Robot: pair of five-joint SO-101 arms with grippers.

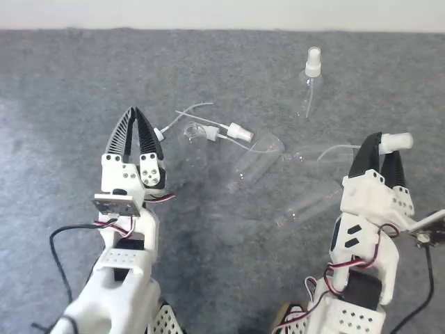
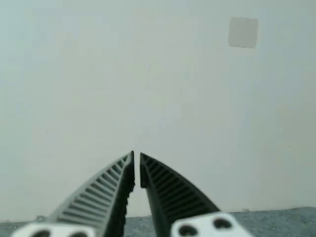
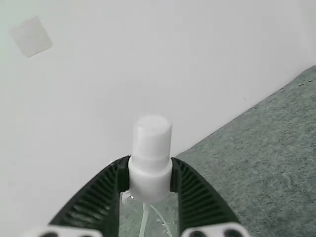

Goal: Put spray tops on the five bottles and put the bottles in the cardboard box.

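Right wrist view: right hand [image 3: 149, 164] pinching white cylindrical spray top [image 3: 151, 143]; left wrist view: left hand [image 2: 137, 155], ribbed, pressed together.

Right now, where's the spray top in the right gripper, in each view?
High view: spray top at the right, in the right gripper, over the grey mat.
Right wrist view: centre, pinched between the fingers.
Left wrist view: left gripper against the wall, nothing held.
Shared landmark: the grey mat; the wrist views also share a square wall patch.
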